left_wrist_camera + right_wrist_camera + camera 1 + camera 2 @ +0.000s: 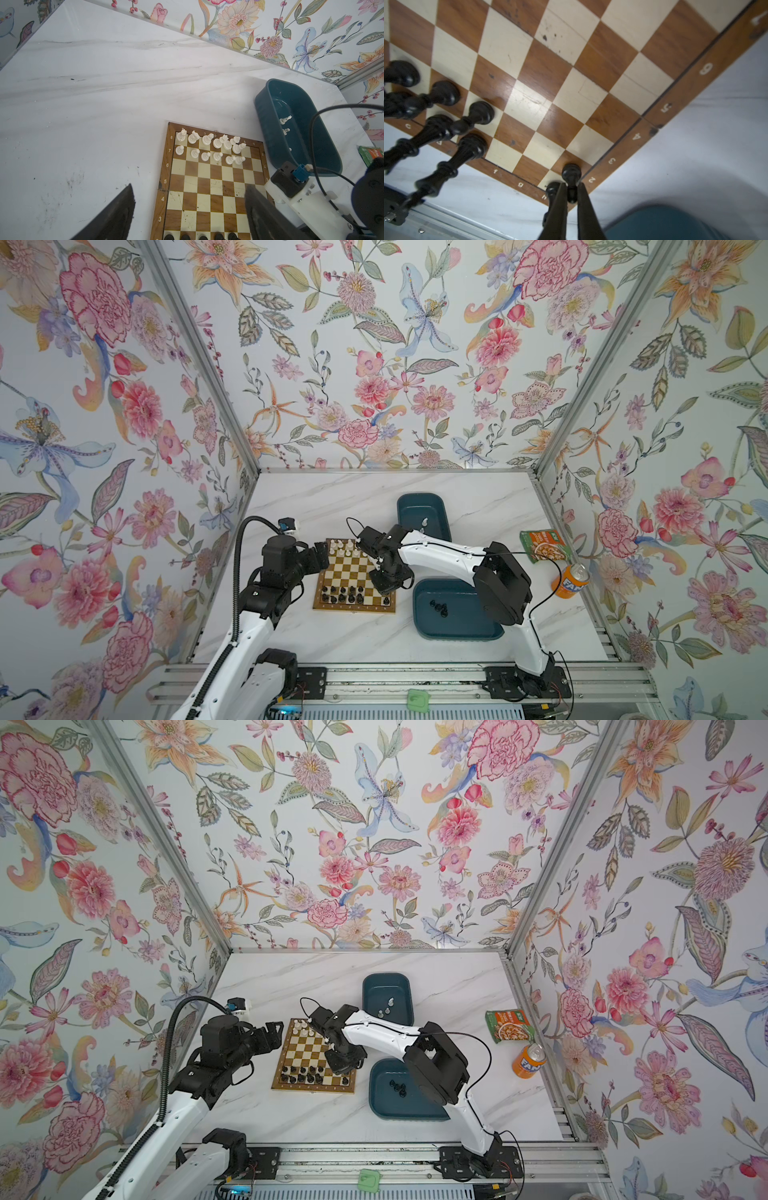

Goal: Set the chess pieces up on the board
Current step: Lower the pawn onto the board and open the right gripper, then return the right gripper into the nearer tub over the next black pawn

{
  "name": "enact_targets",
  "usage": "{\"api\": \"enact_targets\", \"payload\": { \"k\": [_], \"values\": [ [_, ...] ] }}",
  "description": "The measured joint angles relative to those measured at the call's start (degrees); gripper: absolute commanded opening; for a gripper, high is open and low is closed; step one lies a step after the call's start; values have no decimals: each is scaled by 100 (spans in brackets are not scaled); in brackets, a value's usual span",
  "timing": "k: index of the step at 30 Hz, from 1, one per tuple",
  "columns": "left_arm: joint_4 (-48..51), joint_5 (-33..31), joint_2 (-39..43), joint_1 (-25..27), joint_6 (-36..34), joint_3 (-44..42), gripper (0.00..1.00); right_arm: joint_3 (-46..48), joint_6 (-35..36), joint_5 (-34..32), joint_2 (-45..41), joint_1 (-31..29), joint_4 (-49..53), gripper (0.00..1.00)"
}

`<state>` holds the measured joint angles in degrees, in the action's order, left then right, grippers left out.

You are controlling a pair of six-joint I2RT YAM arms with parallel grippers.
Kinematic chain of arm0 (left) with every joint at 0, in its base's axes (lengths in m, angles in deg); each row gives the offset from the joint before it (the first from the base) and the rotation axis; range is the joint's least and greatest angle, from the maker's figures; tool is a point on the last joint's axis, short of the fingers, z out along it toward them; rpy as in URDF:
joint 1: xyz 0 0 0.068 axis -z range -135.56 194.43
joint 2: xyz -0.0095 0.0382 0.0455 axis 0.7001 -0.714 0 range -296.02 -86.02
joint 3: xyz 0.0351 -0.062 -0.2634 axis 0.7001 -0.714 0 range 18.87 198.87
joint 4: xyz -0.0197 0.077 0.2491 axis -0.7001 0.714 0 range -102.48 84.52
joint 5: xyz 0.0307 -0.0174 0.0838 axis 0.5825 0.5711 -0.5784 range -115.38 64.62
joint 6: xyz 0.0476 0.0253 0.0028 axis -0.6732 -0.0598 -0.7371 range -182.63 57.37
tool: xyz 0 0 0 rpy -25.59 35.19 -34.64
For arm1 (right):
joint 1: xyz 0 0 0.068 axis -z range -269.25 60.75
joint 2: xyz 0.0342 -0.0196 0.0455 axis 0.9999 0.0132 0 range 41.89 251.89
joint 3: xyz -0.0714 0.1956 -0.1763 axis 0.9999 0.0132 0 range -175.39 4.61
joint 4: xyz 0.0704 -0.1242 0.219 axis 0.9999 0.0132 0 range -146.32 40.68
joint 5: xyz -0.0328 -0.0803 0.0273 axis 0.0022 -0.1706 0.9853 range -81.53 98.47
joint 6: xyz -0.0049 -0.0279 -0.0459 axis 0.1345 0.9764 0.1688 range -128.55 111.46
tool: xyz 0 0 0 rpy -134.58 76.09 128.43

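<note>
The board (351, 568) (309, 1052) lies mid-table. White chess pieces (340, 547) (209, 145) stand in its two far rows and black ones (343, 595) (446, 116) stand in its near rows. My right gripper (572, 185) (384, 591) is shut on a black pawn (571, 173), whose base rests on the near right corner area of the board, next to another black piece (552, 189). The left gripper (189, 188) (322, 553) hangs open over the board's left edge, holding nothing.
A far teal tub (415, 506) (307, 116) holds a few white pieces (424, 524). The near teal tub (465, 622) holds a few black pieces (438, 608). An orange soda can (571, 580) and a green food packet (542, 545) sit at the right.
</note>
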<state>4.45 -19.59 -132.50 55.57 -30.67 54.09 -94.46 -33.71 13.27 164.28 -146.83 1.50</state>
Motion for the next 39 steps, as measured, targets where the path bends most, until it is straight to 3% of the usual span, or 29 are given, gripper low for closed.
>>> {"api": "enact_targets", "payload": {
  "k": [4, 14, 16, 26, 34, 39],
  "values": [
    [0, 0, 15, -37, -2, -2, 85, 0, -26, 20, 26, -22, 2, 27],
    [0, 0, 83, -63, -2, -11, 85, -2, -9, -52, 26, -52, 0, 33],
    [-2, 0, 83, -63, -2, -11, 85, -24, 9, -94, 26, -52, 0, 38],
    [-9, 0, -70, -70, -48, 142, 85, -203, 98, -271, -105, 52, -153, 41],
    [-302, 107, -247, 0, 48, 313, 84, 15, 96, -551, -1266, 380, -286, 40],
    [-765, -24, -605, 855, 199, 376, 84, 1141, 50, -734, -2557, 756, -345, 37]
  ]
}}
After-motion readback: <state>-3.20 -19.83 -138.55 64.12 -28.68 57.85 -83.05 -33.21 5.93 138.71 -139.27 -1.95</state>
